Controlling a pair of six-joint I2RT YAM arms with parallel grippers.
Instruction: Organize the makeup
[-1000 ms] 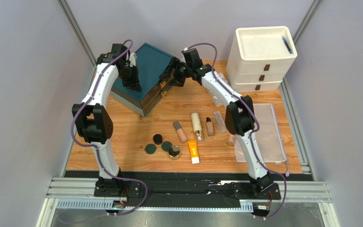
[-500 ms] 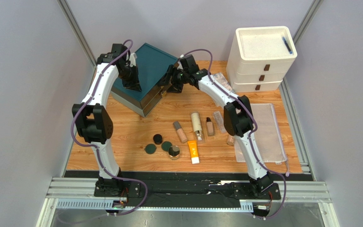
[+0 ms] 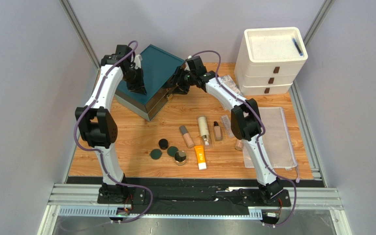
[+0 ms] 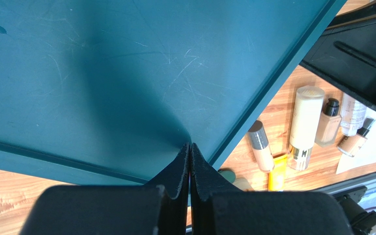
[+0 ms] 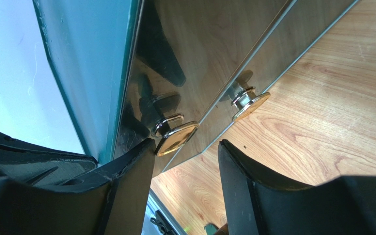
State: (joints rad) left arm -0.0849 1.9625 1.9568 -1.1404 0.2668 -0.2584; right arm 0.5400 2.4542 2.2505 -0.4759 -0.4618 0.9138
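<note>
Teal and mirror-fronted, the small drawer chest (image 3: 151, 81) sits at the far left of the wooden counter (image 3: 136, 132), and both arms reach to it in the overhead view: the left fingers (image 3: 137, 87) rest on its top, while the right fingers (image 3: 176, 83) meet its drawer front. The makeup (image 3: 203, 128) lies untouched in a loose row on the counter nearer the bases, well apart from both sets of fingers, with the round compacts (image 3: 163, 144) to the left of the orange tube (image 3: 200, 157). From the left wrist, the fingers (image 4: 177, 166) are clenched tight with nothing between them, tips pressed against the scratched teal lid (image 4: 101, 73). I judge this is to pin the chest so it will not slide when a drawer is pulled; the cream-gold bottle (image 4: 303, 122) shows beyond the lid's edge. From the right wrist, the fingers (image 5: 131, 166) stand parted on either side of the upper gold knob (image 5: 176, 137). One tip is just at its rim and the other is apart from it, so the knob is bracketed but not yet gripped. The lower knob (image 5: 250, 105) sits outside them. The drawers look shut, so stowing has not begun.
</note>
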